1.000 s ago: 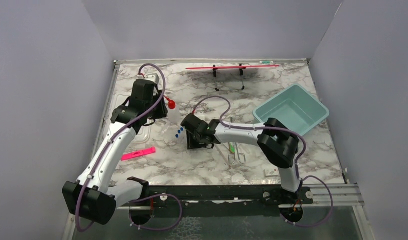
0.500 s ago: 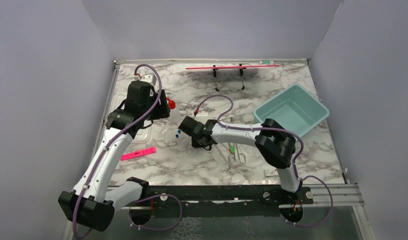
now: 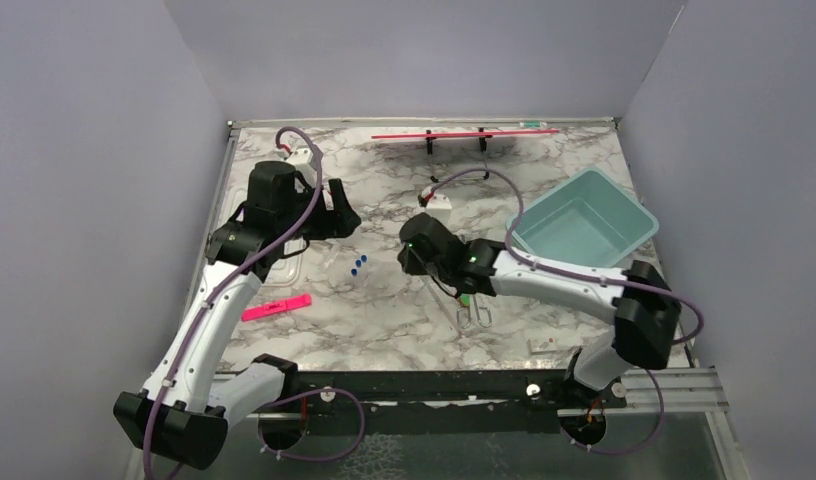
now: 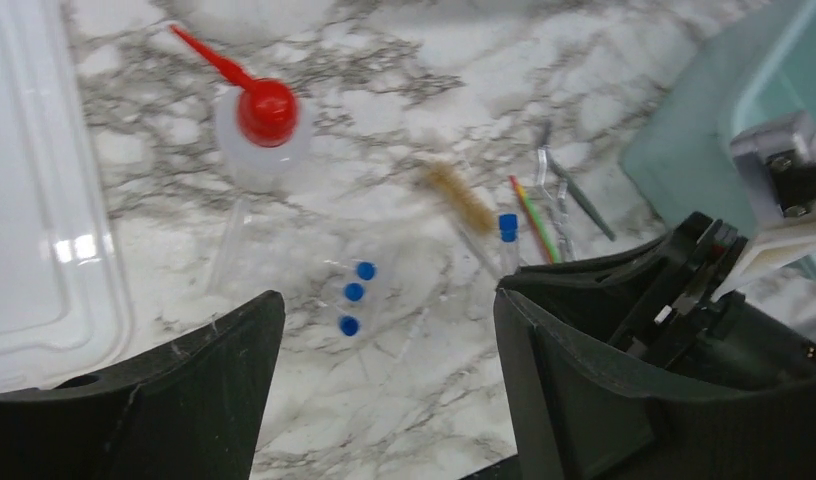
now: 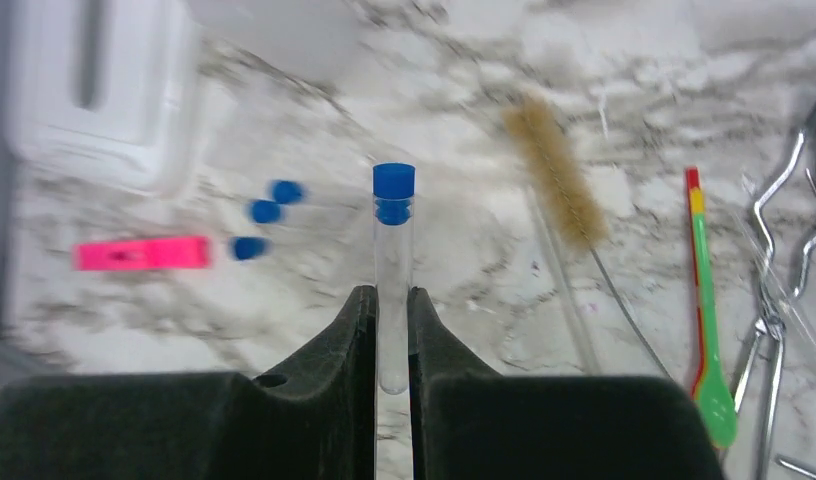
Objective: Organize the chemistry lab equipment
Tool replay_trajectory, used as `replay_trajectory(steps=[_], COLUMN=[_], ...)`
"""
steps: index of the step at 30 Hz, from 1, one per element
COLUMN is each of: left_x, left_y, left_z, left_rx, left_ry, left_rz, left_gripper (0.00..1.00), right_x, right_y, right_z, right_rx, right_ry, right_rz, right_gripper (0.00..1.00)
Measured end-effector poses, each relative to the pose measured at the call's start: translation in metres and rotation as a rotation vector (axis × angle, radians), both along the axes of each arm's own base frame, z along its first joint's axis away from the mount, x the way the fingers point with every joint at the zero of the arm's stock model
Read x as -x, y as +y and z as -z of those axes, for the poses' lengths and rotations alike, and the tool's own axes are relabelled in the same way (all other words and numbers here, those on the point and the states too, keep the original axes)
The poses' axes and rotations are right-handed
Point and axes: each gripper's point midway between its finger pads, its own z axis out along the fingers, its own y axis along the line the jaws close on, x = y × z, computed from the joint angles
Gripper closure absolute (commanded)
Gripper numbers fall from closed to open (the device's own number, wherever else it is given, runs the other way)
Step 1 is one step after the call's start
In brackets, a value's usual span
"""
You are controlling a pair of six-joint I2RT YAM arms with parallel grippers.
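- Left gripper (image 4: 384, 305) is released, its black fingers (image 4: 184, 400) spread wide with nothing between them.
- To the left of its left finger, a flat white plastic tray (image 4: 34, 200) lies on the marbled table (image 4: 404, 90).
- Ahead of the open jaws, the small clear squeeze bottle with red nozzle (image 4: 264, 125) stands clear of both fingers.
- Nearer, in the gap between those fingers in its wrist view, three blue-capped clear tubes (image 4: 354, 293) lie side by side on the table.
- Right gripper (image 5: 391, 300) is clenched on a fourth clear tube with a blue cap (image 5: 394, 235), which sticks straight out past the fingertips, cap at the far end.
- Left of this gripper in its wrist view lies the flat pink strip (image 5: 139, 253), with the three loose tubes between it and the held tube.
- Right of the held tube lies the bristly tan brush (image 5: 554, 170).
- Further right are the green-handled tool (image 5: 706, 320) and, at the frame edge, the metal scissor-like forceps (image 5: 784, 280).
- Seen from overhead, a teal plastic bin (image 3: 584, 220) sits to the right of the right gripper, well apart from it.
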Motion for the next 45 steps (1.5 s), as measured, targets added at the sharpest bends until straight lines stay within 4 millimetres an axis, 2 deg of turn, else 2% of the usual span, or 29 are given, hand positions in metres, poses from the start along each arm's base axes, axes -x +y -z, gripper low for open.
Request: replay_trajectory(steps=[4,6,8,11,15,20,27,31,34,37,42,45], left_x=[0.013,0.02,0.028,0.035,0.042,0.045,0.05,0.05,0.049,0.049,0.052,0.053], left_y=[-0.036,-0.053,-0.065,-0.079,-0.091,-0.096,-0.096,-0.096,-0.095,-0.094,-0.092,-0.091], left_z=[-0.026,-0.039,-0.044,-0.045,-0.043,-0.049,-0.051,-0.052,-0.053,-0.056,-0.061,-0.063], left_rx=[0.163,0.251,0.321,0.407,0.502,0.55,0.531,0.496,0.462,0.431,0.405,0.395], left_ry=[-0.041,-0.07,-0.08,-0.078,-0.056,-0.072,-0.14,-0.19,-0.239,-0.287,-0.339,-0.359], left_rz=[0.174,0.263,0.332,0.409,0.462,0.501,0.541,0.574,0.6,0.62,0.639,0.645], left_gripper=[0.38,0.45,0.47,0.47,0.53,0.76,0.99,1.0,1.0,1.0,1.0,1.0], right_x=[-0.005,-0.006,-0.005,-0.003,0.001,0.002,0.006,0.007,0.006,0.003,-0.009,-0.01], right_y=[0.007,0.008,0.01,0.013,0.02,0.023,0.027,0.027,0.025,0.02,0.009,0.01], right_z=[-0.088,-0.123,-0.15,-0.173,-0.185,-0.19,-0.191,-0.193,-0.2,-0.211,-0.234,-0.236], right_rx=[-0.225,-0.322,-0.403,-0.491,-0.569,-0.62,-0.628,-0.626,-0.622,-0.611,-0.589,-0.571], right_ry=[-0.157,-0.215,-0.254,-0.27,-0.256,-0.23,-0.207,-0.199,-0.199,-0.197,-0.216,-0.213], right_rz=[-0.02,-0.021,-0.022,-0.027,-0.031,-0.022,-0.047,-0.056,-0.064,-0.063,-0.055,-0.071], right_gripper=[0.9,0.9,0.9,0.89,0.89,0.88,0.84,0.66,0.59,0.58,0.63,0.64])
